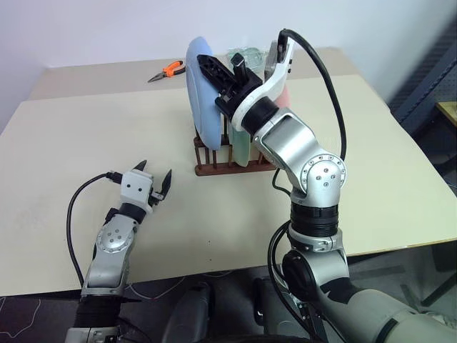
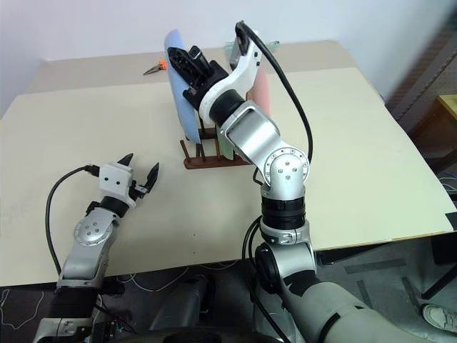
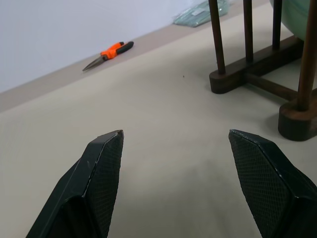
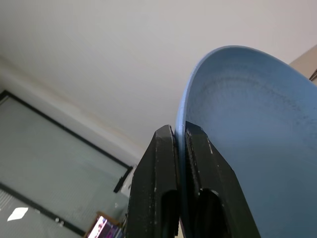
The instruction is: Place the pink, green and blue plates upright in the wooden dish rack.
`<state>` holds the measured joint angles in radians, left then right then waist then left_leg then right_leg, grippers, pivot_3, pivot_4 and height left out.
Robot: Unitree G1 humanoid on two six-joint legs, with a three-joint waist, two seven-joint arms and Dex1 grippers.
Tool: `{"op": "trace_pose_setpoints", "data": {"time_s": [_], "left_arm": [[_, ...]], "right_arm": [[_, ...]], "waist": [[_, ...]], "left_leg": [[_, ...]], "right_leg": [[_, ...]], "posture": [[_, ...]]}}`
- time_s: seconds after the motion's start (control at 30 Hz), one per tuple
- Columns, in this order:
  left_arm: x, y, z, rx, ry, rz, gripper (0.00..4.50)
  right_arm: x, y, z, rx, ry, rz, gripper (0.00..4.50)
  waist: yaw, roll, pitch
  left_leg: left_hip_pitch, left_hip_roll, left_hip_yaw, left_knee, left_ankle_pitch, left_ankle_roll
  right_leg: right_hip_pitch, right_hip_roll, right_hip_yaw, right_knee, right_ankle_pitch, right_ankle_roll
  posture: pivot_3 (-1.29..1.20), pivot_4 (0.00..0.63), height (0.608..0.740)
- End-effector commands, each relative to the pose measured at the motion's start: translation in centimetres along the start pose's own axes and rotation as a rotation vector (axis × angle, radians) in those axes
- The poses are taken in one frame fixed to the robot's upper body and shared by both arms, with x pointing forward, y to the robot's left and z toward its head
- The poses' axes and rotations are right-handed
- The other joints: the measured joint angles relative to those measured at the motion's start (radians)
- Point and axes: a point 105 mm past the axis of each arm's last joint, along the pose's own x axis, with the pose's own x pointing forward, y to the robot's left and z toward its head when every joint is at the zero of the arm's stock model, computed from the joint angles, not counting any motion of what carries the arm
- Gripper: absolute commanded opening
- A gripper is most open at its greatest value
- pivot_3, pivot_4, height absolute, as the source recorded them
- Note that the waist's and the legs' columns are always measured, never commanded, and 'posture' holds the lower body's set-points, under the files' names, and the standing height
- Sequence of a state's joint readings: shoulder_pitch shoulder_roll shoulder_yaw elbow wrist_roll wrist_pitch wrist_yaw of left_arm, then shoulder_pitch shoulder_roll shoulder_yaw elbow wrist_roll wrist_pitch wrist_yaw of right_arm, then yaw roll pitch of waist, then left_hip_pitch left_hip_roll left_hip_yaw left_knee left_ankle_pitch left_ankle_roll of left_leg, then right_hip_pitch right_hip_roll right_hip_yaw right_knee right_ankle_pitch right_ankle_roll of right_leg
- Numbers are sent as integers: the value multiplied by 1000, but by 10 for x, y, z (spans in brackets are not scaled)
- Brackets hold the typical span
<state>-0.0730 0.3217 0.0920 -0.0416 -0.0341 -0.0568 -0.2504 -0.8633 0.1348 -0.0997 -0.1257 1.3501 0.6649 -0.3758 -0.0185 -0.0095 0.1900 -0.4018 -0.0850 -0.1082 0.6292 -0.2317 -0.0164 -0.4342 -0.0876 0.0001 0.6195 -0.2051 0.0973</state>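
My left pincer (image 1: 156, 179): released, fingers spread wide, forearm stretched low over the beige surface (image 1: 86, 136), pointing forward toward the rack.
Orange-handled pliers (image 1: 168, 70): lying at the far side of the surface.
Light blue round plastic plate (image 1: 202, 89): held upright above the left end of the dark brown wooden peg rack (image 1: 214, 163), tilted a little.
My right pincer (image 4: 180, 148): clenched on the blue plate's upper rim, arm raised, wrist bent toward the left.
Pale mint green plate (image 1: 241, 151): upright in the rack behind the blue one.
Salmon pink plate (image 2: 262, 93): upright beyond the green.
Writing: none I can read.
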Motion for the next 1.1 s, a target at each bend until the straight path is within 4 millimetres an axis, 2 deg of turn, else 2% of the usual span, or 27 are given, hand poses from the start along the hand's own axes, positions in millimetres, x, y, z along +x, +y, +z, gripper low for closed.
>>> {"op": "trace_pose_setpoints", "data": {"time_s": [0.03, 0.23, 0.37, 0.8, 0.9, 1.07, 1.1], "left_arm": [[-1, 0, 12, 9, -44, -2, 3490], [0, -2, 12, 3, -44, -9, 3490], [0, -3, 12, 2, -44, -14, 3490], [-1, -4, 12, -1, -44, -13, 3490], [-1, -5, 12, -2, -44, -13, 3490], [-2, -6, 11, -8, -43, -18, 3490], [-2, -7, 11, -12, -43, -22, 3490]], "right_arm": [[6, 8, -15, 73, 14, 30, 41], [4, 39, -5, 73, -19, 167, 41], [4, 39, -6, 105, -17, 166, 41], [14, -12, -17, 85, 12, -87, 41], [18, -16, -16, 69, 15, -103, 1051], [25, -4, -2, -97, -17, -53, 3543], [26, 1, 2, -135, -24, -37, 3543]], "waist": [[0, 0, 0], [-1, 0, 0], [0, 0, 0], [0, 0, 0], [0, 0, 0], [-2, 0, 0], [-1, 0, 0]], "left_leg": [[0, 0, 0, 0, 0, 0], [0, 0, 0, 0, 0, 0], [0, 0, 0, 0, 0, 0], [0, 0, 0, 0, 0, 0], [0, 0, 0, 0, 0, 0], [0, 0, 0, 0, 0, 0], [0, 0, 0, 0, 0, 0]], "right_leg": [[0, 0, 0, 0, 0, 0], [0, 0, 0, 0, 0, 0], [0, 0, 0, 0, 0, 0], [0, 0, 0, 0, 0, 0], [0, 0, 0, 0, 0, 0], [-1, 0, 0, 0, 0, 0], [-1, 0, 0, 0, 0, 0]], "posture": [[0, 150, 739], [0, 150, 739], [0, 150, 739], [0, 150, 739], [0, 150, 739], [0, 150, 739], [0, 150, 739]]}}
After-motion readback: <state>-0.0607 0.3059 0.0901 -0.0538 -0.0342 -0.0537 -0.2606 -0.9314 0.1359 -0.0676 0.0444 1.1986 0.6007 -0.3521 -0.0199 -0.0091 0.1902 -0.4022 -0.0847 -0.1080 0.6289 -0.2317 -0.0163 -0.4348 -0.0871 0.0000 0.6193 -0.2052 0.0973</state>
